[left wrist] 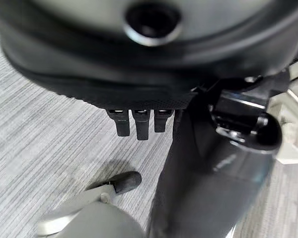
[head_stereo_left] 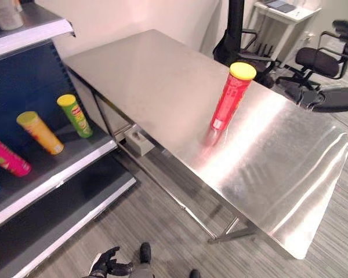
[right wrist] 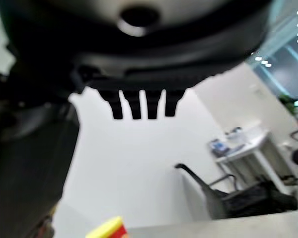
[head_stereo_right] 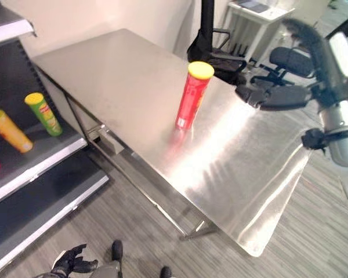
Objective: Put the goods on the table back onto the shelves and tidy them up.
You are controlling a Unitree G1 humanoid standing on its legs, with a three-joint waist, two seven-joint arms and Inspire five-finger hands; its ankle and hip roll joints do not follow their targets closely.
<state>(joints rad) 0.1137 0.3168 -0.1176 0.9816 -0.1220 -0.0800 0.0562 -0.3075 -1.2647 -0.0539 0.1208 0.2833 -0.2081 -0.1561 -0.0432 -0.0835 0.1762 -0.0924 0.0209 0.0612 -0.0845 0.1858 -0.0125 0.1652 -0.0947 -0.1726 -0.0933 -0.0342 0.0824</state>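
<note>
Left eye view: steel table [head_stereo_left: 162, 87] beside shelves [head_stereo_left: 58, 156], office chairs [head_stereo_left: 319, 61] behind.

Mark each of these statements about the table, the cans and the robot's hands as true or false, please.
1. A red can with a yellow lid stands upright on the metal table. True.
2. The right hand holds the red can. False: it is open in the air beside the can, apart from it.
3. A green can is on the shelf. True.
4. The left hand rests on the table. False: it hangs low over the floor.
</note>
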